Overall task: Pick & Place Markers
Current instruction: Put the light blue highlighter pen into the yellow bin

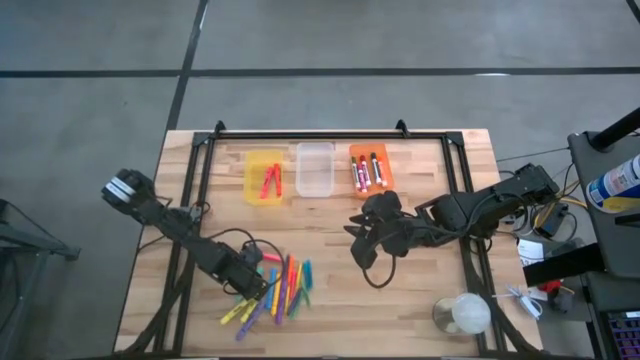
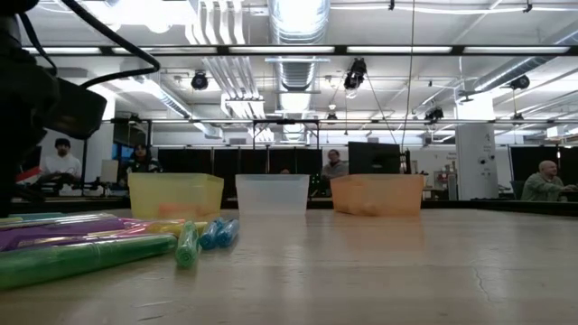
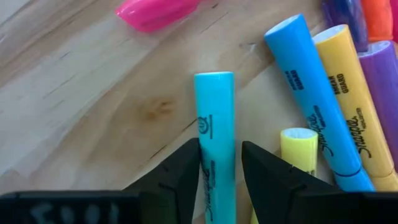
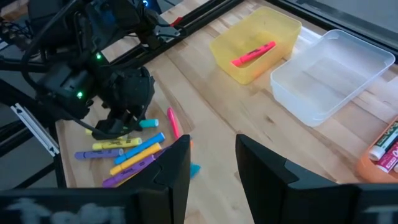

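Observation:
A pile of markers (image 1: 283,290) lies on the wood near the table's near-left part; in the low view they show as green, blue and purple markers (image 2: 99,248). My left gripper (image 1: 255,283) is down at the pile's left edge, its fingers part open around a light-blue marker (image 3: 214,124). A pink marker (image 3: 155,12) lies just beyond it. My right gripper (image 4: 214,168) hangs open above the table's middle (image 1: 362,240), touching nothing. The yellow bin (image 1: 265,177) holds pink and red markers, and the orange bin (image 1: 370,170) holds white-bodied ones. My left gripper has the light-blue marker between its two open fingers, at the printed part of the barrel (image 3: 217,165). The fingers (image 3: 186,171) lie along the marker, whose far end points away from the wrist. The marker lies on the wood.
Three bins stand in a row at the far side: yellow (image 2: 176,194), clear (image 2: 271,192), orange (image 2: 377,192); the clear bin (image 1: 314,168) holds nothing. A round glass jar (image 1: 462,315) sits at the near right corner. Bare wood lies between pile and bins. People sit in the room beyond.

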Tool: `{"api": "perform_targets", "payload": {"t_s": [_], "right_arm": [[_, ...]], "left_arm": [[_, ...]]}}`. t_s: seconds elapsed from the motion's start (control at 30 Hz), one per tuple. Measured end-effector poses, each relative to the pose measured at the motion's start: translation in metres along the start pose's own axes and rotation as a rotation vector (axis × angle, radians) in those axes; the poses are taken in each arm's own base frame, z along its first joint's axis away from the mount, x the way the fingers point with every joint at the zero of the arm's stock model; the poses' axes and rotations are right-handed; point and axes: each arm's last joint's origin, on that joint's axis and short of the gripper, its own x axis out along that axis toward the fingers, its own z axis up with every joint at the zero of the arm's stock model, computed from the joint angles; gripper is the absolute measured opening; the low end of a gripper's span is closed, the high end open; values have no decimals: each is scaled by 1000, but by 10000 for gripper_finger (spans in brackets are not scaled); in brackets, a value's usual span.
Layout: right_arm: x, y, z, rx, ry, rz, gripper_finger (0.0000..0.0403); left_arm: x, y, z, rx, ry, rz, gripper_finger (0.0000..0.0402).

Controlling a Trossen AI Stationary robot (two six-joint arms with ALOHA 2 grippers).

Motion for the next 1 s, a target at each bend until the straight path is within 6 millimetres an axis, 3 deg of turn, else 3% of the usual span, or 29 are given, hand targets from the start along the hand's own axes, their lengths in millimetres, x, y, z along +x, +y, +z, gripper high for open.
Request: {"api": "perform_targets", "payload": {"t_s": [0.2,0.43,0.6,0.77,1.0], "right_arm": [[0,0,0,0,-3,-5,121],[0,0,0,0,-5,-5,121],[0,0,0,4,-7,-3,121],[0,0,0,5,-9,0,121],[0,1,1,-32,-16,7,121]], "left_arm": [[3,5,-1,1,11,15,128],[2,4,2,-3,16,13,56],[-5,3,6,-23,14,-13,50],[-28,-1,19,-72,-7,-63,54],[-67,13,51,-143,-108,-73,56]]}}
